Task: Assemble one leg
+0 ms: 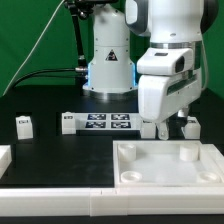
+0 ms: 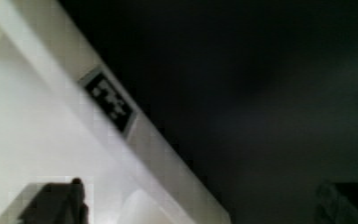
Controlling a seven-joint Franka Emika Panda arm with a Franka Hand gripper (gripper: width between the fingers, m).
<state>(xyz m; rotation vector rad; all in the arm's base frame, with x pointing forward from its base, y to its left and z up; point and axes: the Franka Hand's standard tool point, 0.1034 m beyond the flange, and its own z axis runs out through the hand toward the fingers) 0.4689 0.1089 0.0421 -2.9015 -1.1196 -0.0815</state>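
Gripper (image 1: 168, 128) spread wide, leg (image 1: 24, 124) well apart

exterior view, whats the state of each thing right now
pincer: open, fingers wide apart, low near the table
leg: on the table at the exterior view's left, not gripped
tray: lying flat on the table
marker board: flat on the table

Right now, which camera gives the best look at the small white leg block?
The exterior view. The leg stands whole and unblocked on the dark table at the exterior view's left. The wrist view shows only a blurred white surface with one tag; whether that is the leg, I cannot tell.
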